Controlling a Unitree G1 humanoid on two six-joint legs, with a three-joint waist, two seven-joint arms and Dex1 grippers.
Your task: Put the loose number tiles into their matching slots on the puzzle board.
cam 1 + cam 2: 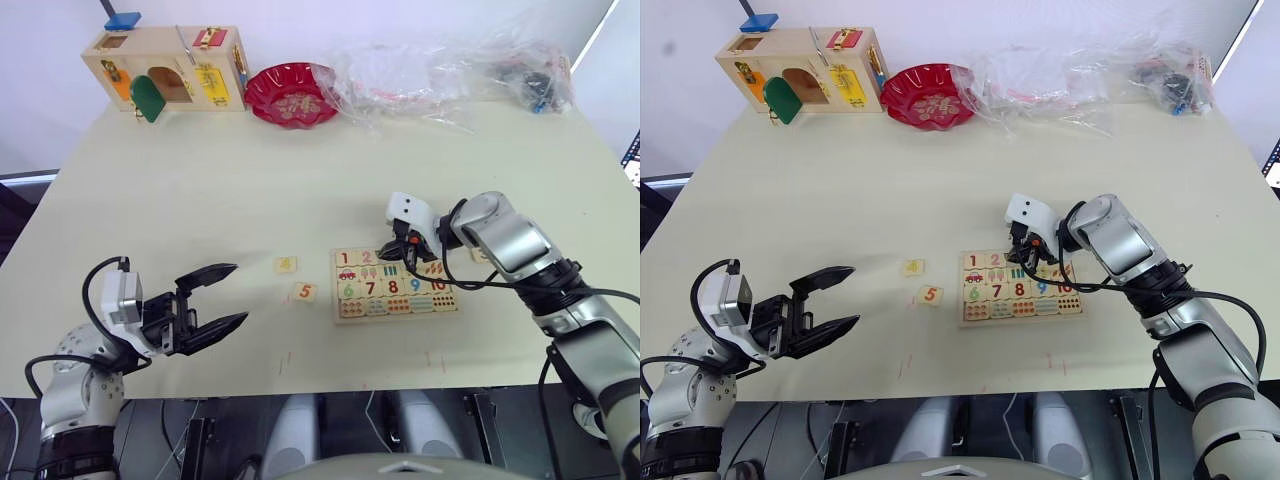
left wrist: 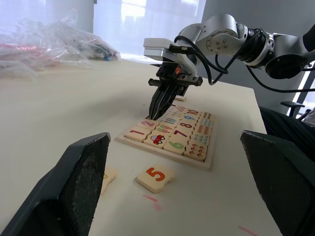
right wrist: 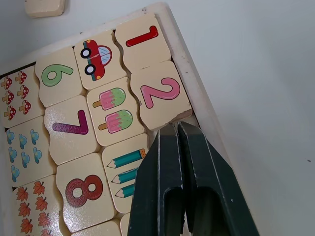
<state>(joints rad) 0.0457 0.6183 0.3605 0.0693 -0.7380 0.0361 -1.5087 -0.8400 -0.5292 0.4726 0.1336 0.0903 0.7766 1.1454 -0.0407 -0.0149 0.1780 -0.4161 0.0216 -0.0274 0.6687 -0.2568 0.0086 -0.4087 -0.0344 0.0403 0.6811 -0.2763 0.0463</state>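
One flat pale wooden puzzle board (image 1: 397,309), three loose square wooden number tiles on the table, a yellow 4 (image 1: 286,265), an orange 5 (image 1: 305,292) and a 3, one wooden latch box (image 1: 165,68), one red scalloped dish (image 1: 291,94), my two black two-fingered grippers, left (image 1: 222,295) and right (image 2: 158,109)

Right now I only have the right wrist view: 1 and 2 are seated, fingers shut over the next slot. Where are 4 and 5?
Observer: Both are loose on the table, on the robot's left of the puzzle board. Tile 4 lies farther out, tile 5 nearer.
Operator: Left gripper?
Observer: The left gripper is open and holds nothing, further left than tile 5.
Operator: Clutter nearby?
Observer: The latch box and red dish sit at the far edge.
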